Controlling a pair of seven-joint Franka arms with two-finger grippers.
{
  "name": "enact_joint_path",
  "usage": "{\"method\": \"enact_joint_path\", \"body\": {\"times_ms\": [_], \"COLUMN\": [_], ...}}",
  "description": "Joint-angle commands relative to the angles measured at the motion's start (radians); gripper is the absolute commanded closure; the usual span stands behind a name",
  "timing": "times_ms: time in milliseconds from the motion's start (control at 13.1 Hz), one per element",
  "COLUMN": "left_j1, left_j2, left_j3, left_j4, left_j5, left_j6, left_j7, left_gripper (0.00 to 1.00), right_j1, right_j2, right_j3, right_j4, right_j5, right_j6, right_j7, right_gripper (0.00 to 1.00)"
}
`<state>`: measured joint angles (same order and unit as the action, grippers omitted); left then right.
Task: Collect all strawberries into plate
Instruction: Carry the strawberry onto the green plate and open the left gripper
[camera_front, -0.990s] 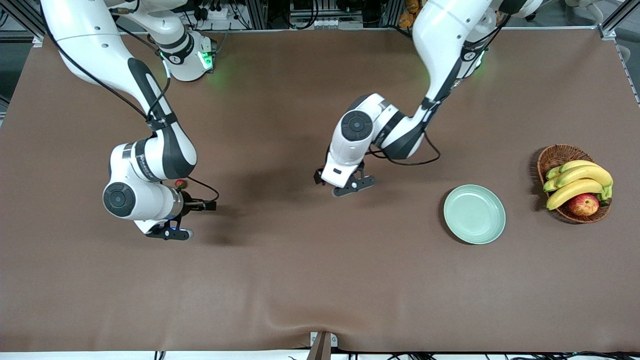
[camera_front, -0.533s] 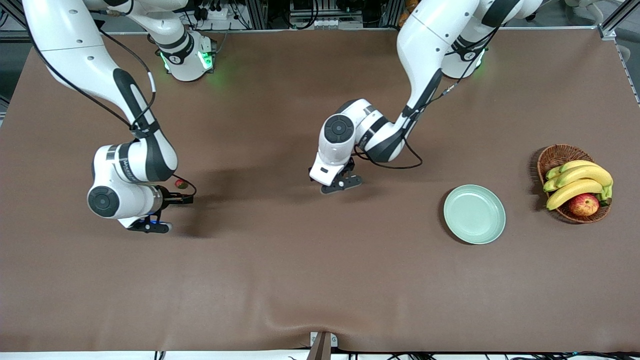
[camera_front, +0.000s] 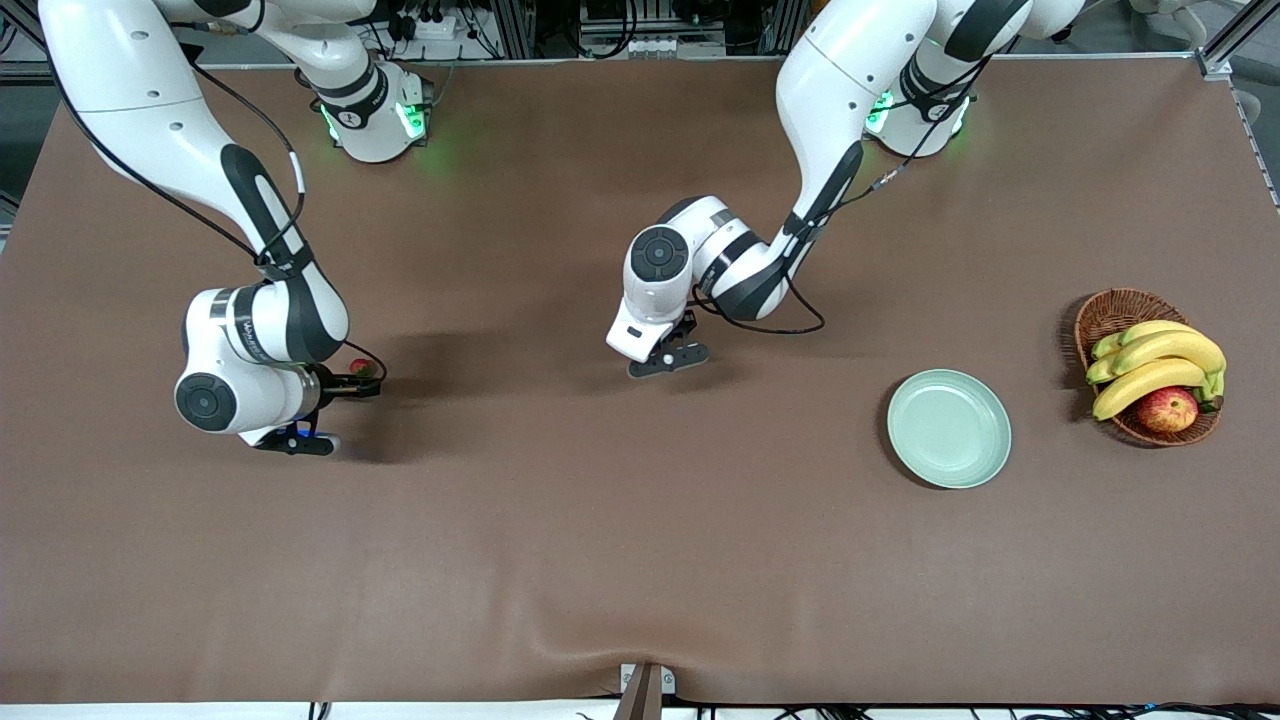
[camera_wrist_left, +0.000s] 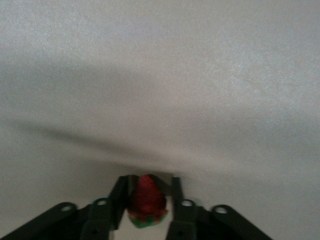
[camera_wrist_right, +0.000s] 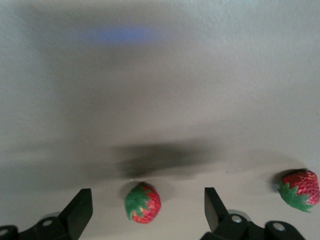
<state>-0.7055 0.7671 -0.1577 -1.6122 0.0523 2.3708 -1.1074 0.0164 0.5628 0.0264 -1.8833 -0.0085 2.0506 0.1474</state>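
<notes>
A small red strawberry (camera_wrist_left: 146, 200) with a green cap sits between the fingers of my left gripper (camera_wrist_left: 149, 181), which is closing on it low over the middle of the table (camera_front: 665, 362). My right gripper (camera_wrist_right: 147, 199) stands open at the right arm's end of the table (camera_front: 297, 442), with a second strawberry (camera_wrist_right: 143, 202) lying on the cloth between its fingertips. A third strawberry (camera_wrist_right: 300, 189) lies a little to one side. In the front view one strawberry (camera_front: 360, 368) shows beside the right wrist. The pale green plate (camera_front: 948, 428) is empty, toward the left arm's end.
A wicker basket (camera_front: 1110, 310) with bananas (camera_front: 1155, 365) and a red-yellow apple (camera_front: 1167, 408) stands next to the plate, closer to the table's end. A brown cloth covers the table.
My left gripper's fingers have begun closing on the strawberry, and its hand shifted a little toward the right arm's end. The right hand moved toward its end of the table.
</notes>
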Motion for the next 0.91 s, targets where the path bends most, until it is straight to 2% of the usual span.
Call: {"method": "enact_joint_path", "body": {"times_ms": [0, 229, 457, 610, 686, 838], "left_j1": [0.011, 0.142, 0.303, 0.391, 0.441, 0.538], "left_j2": [-0.017, -0.135, -0.210, -0.242, -0.262, -0.278], "left_j3": [0.006, 0.003, -0.003, -0.003, -0.003, -0.003], "left_j4": [0.006, -0.006, -0.021, -0.053, -0.080, -0.110], "left_j5": [0.023, 0.023, 0.006, 0.008, 0.008, 0.008], "left_j6": [-0.010, -0.164, -0.300, -0.315, -0.318, -0.320], "left_j7": [-0.020, 0.039, 0.150, 0.161, 0.200, 0.288], "left_gripper": [1.00, 1.00, 1.00, 1.00, 1.00, 1.00], "right_j1": [-0.024, -0.023, -0.018, -0.015, -0.013, -0.010], "right_j2": [-0.012, -0.003, 0.006, 0.009, 0.011, 0.017], "right_j3": [0.020, 0.020, 0.020, 0.020, 0.021, 0.021], "right_j4": [-0.022, -0.022, -0.022, -0.022, -0.020, -0.020], "right_j5": [-0.025, -0.025, -0.024, -0.024, -0.024, -0.024], "right_j6": [-0.030, -0.036, -0.035, -0.032, -0.029, -0.029], "right_j7": [-0.008, -0.006, -0.006, -0.006, -0.006, -0.006], "right_gripper": [0.10, 0.17, 0.24, 0.30, 0.37, 0.43]}}
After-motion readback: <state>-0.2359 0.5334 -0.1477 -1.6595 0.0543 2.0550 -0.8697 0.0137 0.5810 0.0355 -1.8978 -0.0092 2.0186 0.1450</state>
